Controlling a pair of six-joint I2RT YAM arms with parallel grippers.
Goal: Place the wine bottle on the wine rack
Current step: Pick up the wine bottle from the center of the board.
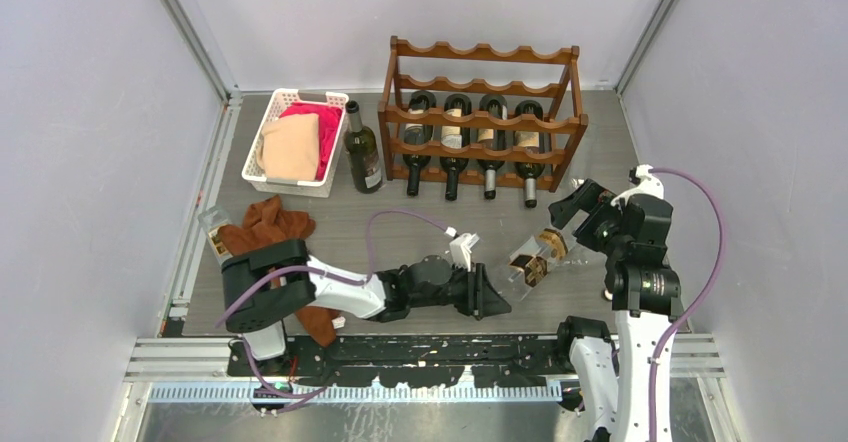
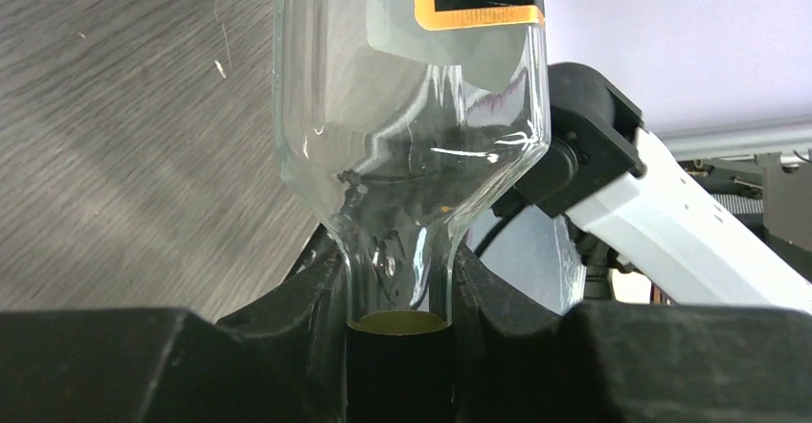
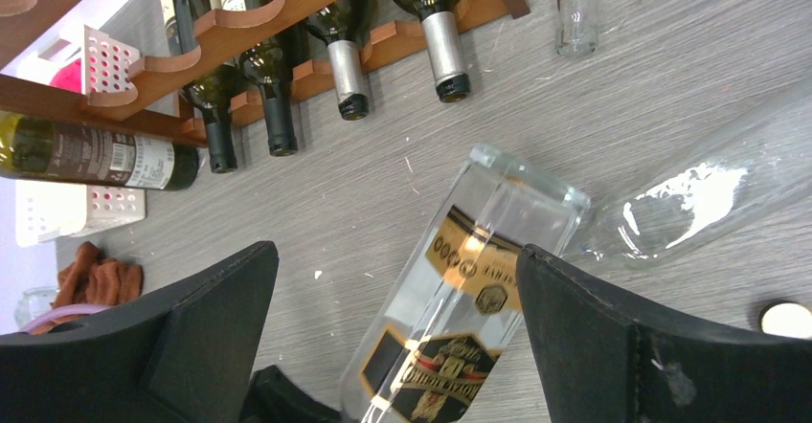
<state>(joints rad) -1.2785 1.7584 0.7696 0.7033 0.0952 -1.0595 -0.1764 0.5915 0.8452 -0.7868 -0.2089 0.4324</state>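
The wine bottle (image 1: 530, 259), a clear square-sided one with a black and gold label, is held by its neck in the left gripper (image 1: 495, 294). In the left wrist view the jaws are seen closed on that neck just below the shoulder, with the dark cap sunk between the fingers (image 2: 287, 346) and the body of the bottle (image 2: 412, 107) standing away from them. The bottle is found right of the table's centre, its base pointed towards the wine rack (image 1: 484, 54). Whether it rests on the table (image 1: 400, 212) or is lifted off it cannot be told.

The right gripper (image 1: 578, 205) is held above and beyond the bottle's base. Its jaws are spread wide, and nothing is gripped. In the right wrist view the labelled body (image 3: 460, 299) is seen in the gap between the fingers (image 3: 191, 337), touched by neither.

A strip of grey table is seen between the bottle's base and the rack's front. Four dark bottles (image 1: 490, 172) are laid in the rack's lower tier, their necks jutting forward over the table. An upright dark bottle (image 1: 362, 152) is set just beside the rack's left end, with a white basket (image 1: 290, 188) of cloths beyond it.

A clear glass vessel (image 3: 689, 203) is laid just beside the bottle's base on the right, and a small cap (image 3: 787, 320) is seen near it. The right arm is placed near the table's right edge and the enclosure wall.
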